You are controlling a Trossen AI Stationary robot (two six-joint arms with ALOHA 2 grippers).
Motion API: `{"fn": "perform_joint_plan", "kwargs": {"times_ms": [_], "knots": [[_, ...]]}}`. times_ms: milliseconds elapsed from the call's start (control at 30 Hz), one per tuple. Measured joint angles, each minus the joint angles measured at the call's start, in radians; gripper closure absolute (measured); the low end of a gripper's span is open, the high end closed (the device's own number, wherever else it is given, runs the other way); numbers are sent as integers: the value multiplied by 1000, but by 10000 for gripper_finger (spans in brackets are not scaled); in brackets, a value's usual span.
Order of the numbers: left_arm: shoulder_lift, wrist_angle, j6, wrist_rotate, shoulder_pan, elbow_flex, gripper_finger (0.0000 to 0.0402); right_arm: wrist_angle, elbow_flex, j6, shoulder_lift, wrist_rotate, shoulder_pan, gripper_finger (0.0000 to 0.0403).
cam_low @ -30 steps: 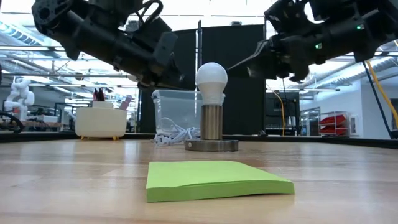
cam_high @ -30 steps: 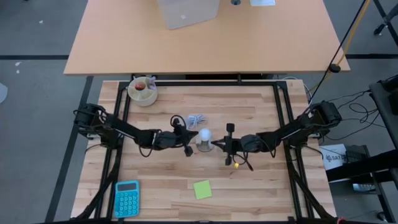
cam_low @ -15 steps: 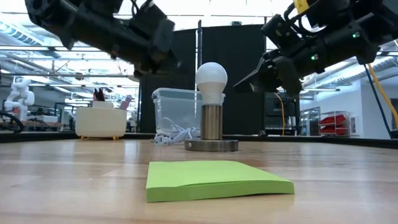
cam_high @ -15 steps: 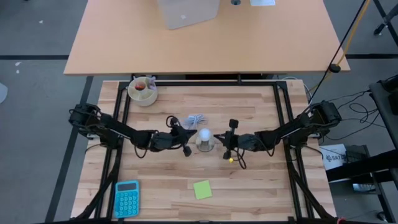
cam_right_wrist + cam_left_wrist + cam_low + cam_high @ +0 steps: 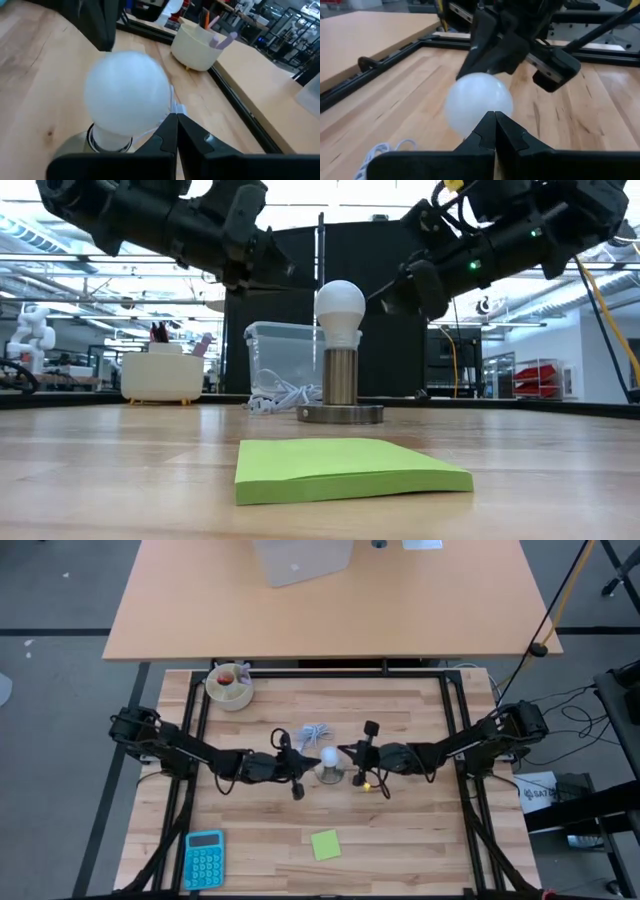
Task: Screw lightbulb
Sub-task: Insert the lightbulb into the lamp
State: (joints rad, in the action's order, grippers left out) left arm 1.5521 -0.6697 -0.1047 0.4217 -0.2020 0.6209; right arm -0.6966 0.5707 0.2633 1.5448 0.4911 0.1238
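lightbulb (image 5: 340, 308): stands upright in the socket (image 5: 341, 390) near the middle of the table (image 5: 400, 830), nothing gripping it.
left gripper (image 5: 303, 768): fingers fully closed on nothing, just beside the bulb on its left, raised to about globe height.
right gripper (image 5: 352, 758): fingers fully closed on nothing, just beside the bulb on its right, at similar height.
seating: cannot tell how far the thread is turned in.
risk 1: closed fingertips closing in from 2 sides could knock the globe and tip the light socket base.
risk 2: a sideways shove could slide the socket into the white cable (image 5: 316, 733) behind it.
risk 3: smooth glass may slip if turned without the fingers opened first.
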Motion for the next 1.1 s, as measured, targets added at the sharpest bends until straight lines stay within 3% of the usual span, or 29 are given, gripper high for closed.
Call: {"fn": "perform_joint_plan", "kwargs": {"times_ms": [800,1100], "knots": [[21,48,-106,127,75,-2,401,76,12,-61,0,0,99,403],[14,31,-55,230,33,-2,401,109,12,-91,0,11,109,403]]}}
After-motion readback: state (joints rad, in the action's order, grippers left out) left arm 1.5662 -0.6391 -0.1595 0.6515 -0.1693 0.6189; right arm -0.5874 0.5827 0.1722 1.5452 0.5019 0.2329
